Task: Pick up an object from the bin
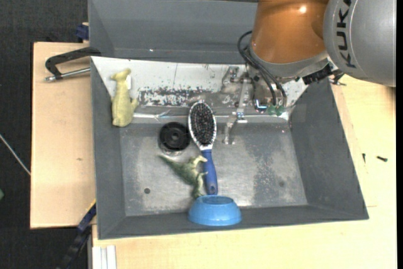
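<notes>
My gripper [238, 111] hangs under the arm's wrist near the back wall of the bin, right of the middle, with nothing seen in it. Nearest to it, just to its left, lies a hairbrush [204, 135] with a black oval bristle head and a blue handle pointing to the front. A black round lid-like thing [173, 136] lies left of the brush head. A green toy dinosaur [190, 171] lies against the brush handle.
A blue bowl [215, 210] rests against the bin's front wall. A yellow seal-shaped toy [122, 99] leans in the back left corner. The bin floor to the right, below the gripper, is bare grey metal.
</notes>
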